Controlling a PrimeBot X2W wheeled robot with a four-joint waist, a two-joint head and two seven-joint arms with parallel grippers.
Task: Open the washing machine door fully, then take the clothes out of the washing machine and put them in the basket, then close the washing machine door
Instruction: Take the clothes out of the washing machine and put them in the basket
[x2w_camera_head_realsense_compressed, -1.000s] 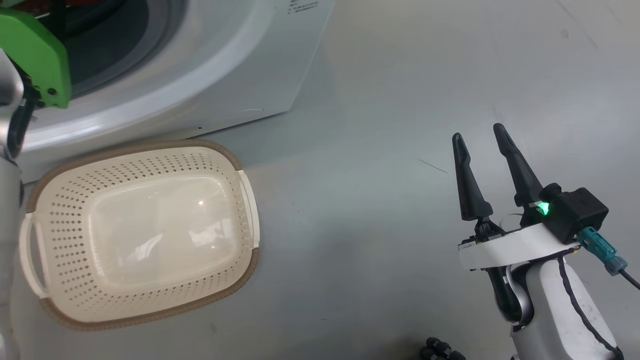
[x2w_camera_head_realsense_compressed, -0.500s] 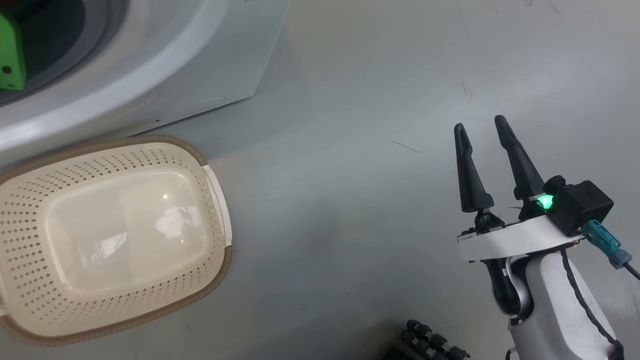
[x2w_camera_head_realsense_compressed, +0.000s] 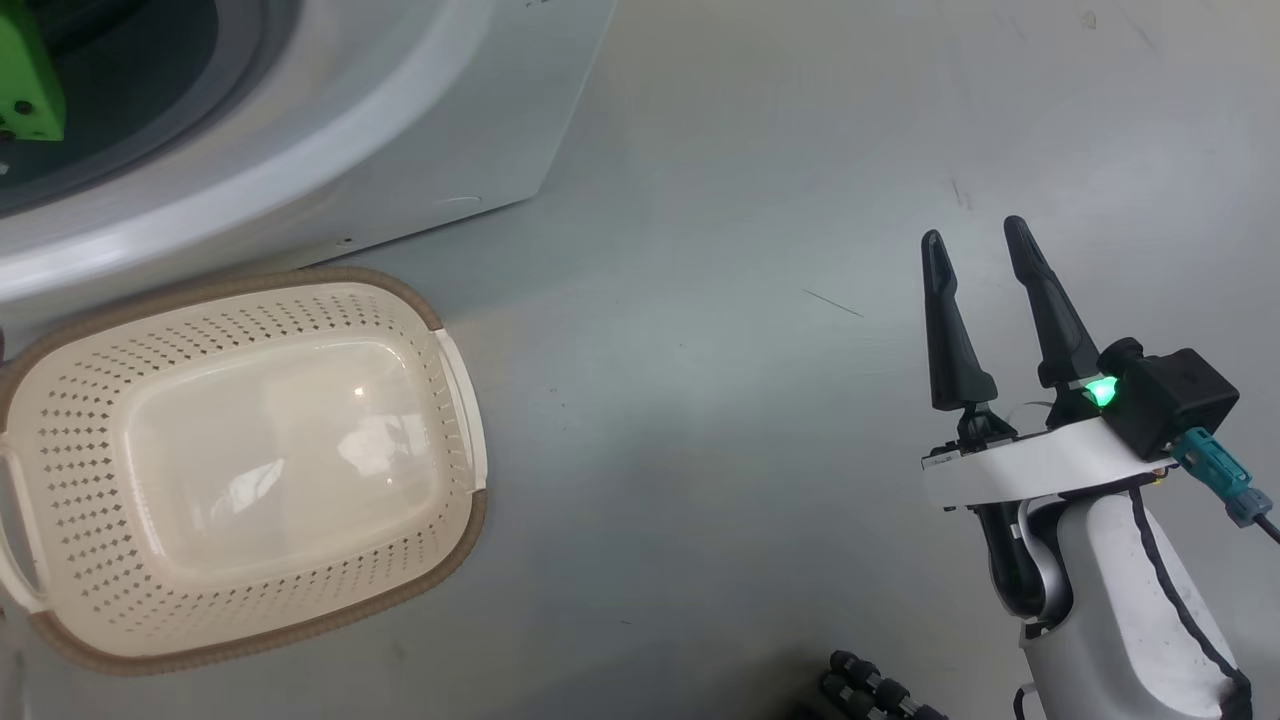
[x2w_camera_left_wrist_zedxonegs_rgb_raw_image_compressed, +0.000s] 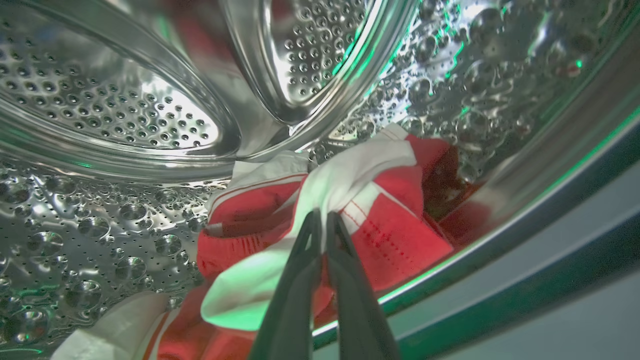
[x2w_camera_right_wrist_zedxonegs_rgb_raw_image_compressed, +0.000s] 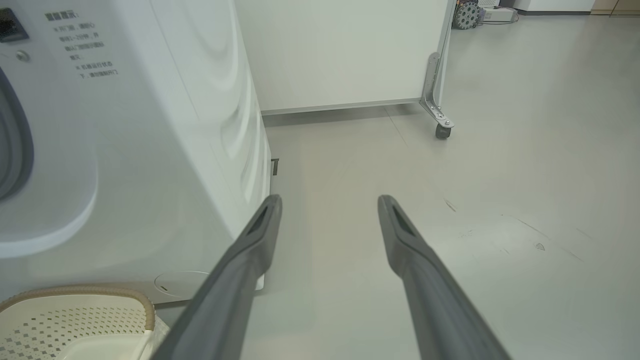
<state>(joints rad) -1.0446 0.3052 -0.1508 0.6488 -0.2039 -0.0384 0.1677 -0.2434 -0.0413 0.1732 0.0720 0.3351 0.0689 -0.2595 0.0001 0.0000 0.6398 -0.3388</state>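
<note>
In the left wrist view my left gripper is inside the perforated steel drum of the washing machine, shut on a white fold of the red and white clothes heaped at the drum bottom. A green piece of my left arm sits in the drum opening. The cream basket stands on the floor in front of the washing machine, nothing in it; its corner shows as basket. My right gripper hangs open over the floor to the right, also seen as right gripper. The washing machine door is out of view.
Grey floor stretches between the basket and my right arm. A white panel on a castor stands behind the washer. A black ribbed part pokes in at the bottom edge.
The head camera has shifted, so washer and basket sit further left in the picture. My left gripper has closed on the clothes. The right gripper stays open.
</note>
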